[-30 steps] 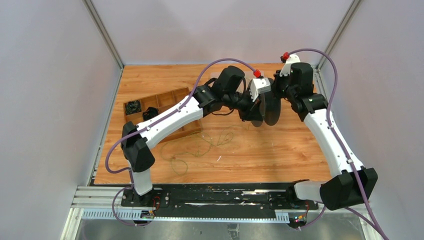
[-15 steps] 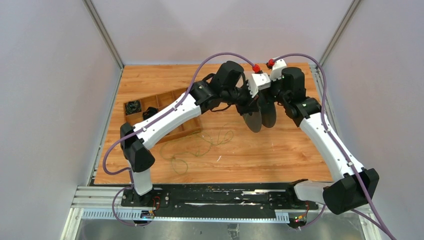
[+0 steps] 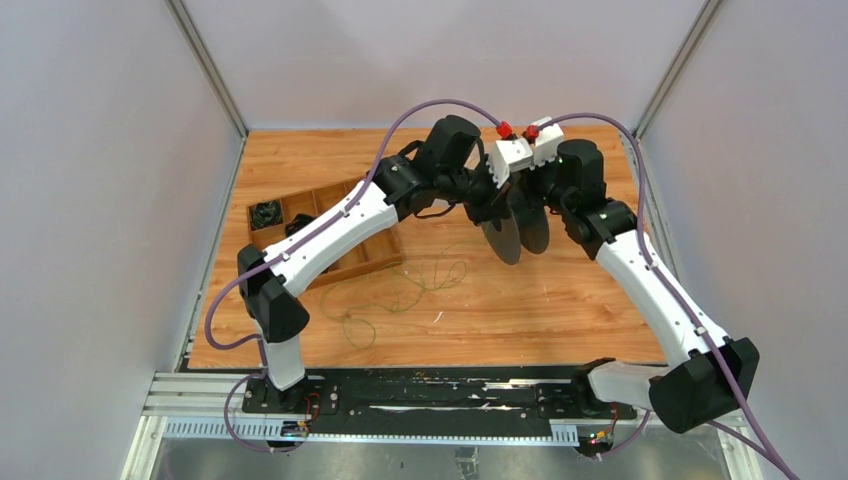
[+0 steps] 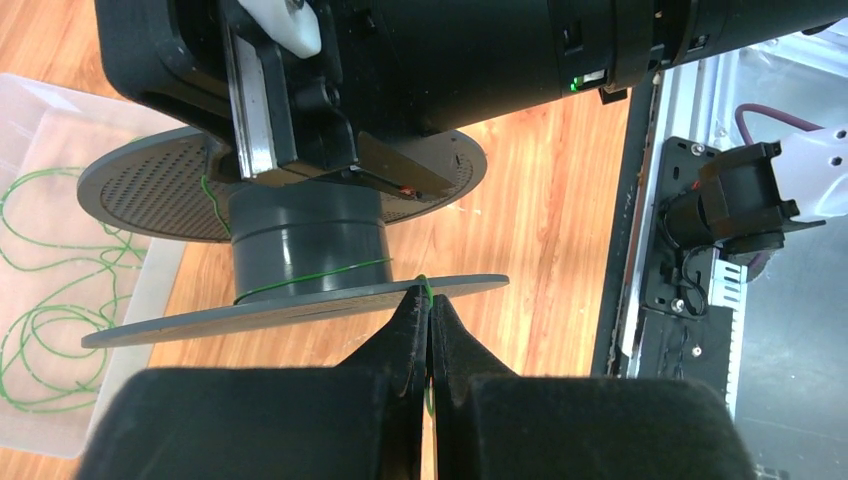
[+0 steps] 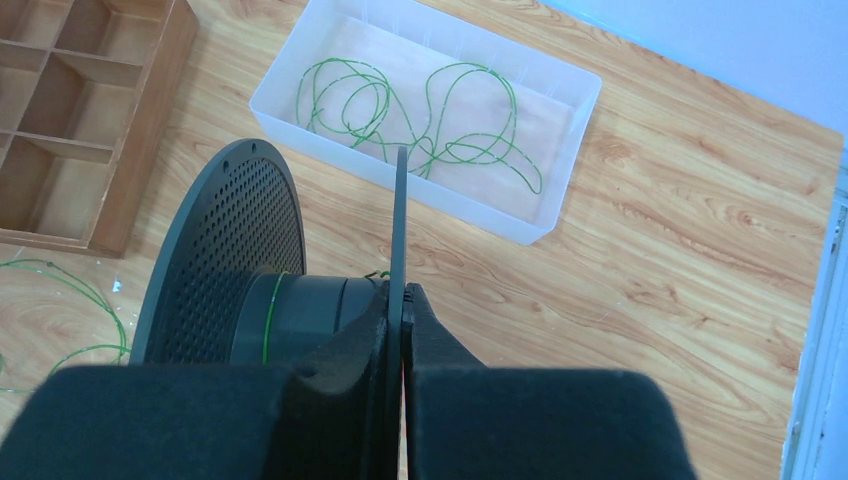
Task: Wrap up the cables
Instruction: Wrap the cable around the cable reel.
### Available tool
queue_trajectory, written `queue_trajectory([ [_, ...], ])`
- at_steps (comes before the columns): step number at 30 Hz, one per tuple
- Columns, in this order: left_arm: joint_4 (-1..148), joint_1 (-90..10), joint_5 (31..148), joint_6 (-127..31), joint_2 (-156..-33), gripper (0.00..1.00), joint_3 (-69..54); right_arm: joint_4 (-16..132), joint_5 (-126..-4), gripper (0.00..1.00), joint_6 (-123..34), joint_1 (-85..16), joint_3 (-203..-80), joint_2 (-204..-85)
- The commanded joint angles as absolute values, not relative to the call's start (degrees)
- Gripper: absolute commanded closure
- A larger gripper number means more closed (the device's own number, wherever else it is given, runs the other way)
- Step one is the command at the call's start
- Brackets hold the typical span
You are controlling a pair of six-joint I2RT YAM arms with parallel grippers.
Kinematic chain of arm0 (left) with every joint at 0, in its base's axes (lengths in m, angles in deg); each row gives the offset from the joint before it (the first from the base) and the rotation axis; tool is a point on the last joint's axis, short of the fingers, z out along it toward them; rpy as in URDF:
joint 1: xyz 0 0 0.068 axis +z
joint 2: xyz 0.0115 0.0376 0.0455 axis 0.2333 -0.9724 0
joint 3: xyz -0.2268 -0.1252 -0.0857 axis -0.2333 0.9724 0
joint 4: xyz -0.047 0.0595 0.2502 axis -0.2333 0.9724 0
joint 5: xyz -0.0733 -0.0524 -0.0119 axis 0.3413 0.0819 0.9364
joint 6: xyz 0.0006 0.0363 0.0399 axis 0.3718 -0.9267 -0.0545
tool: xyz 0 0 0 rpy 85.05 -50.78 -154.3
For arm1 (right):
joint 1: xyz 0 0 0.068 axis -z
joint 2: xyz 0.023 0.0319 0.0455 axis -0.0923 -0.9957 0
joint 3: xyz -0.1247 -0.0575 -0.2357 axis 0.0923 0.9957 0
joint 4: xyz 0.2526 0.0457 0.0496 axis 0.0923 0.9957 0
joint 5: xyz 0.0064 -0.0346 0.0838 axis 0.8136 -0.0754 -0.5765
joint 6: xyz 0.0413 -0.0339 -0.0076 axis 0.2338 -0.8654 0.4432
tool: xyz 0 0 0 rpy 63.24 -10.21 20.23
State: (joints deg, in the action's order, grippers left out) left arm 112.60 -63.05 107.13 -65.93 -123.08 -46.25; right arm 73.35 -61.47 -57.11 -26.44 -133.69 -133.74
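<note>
cables (image 5: 425, 152) — one strand pinched in left pincer (image 4: 428, 305); right pincer (image 5: 402, 295) clamps spool (image 5: 310, 310) rim.

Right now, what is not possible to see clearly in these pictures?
Top view: the grip points, hidden behind wrists and the spool.
Left wrist view: the clear bin, cut by the left edge; the cable below the left gripper, hidden by its fingers.
Right wrist view: most of the spool's core, hidden by its flanges and the right gripper.

We look into a plain booth around a wooden counter (image 3: 560, 300).
Pale grey walls (image 3: 90, 200) close three sides, metal posts (image 3: 205, 65) mark the back corners, a black rail (image 3: 440, 400) lines the near edge.
</note>
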Motion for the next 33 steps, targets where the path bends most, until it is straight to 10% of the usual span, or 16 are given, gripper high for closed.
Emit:
queue_trajectory([
  [1,109.3,-62.2,108.0,-66.9,-121.0,1.00,-50.6,73.2,-59.9,0.99,-60.6,-28.4,-132.4,-133.4],
  [33,103.1,-54.7,111.4,-64.5,-113.4,0.80,-36.0,74.6,-74.1,0.99,-59.6,-25.3,-134.0,-132.4],
])
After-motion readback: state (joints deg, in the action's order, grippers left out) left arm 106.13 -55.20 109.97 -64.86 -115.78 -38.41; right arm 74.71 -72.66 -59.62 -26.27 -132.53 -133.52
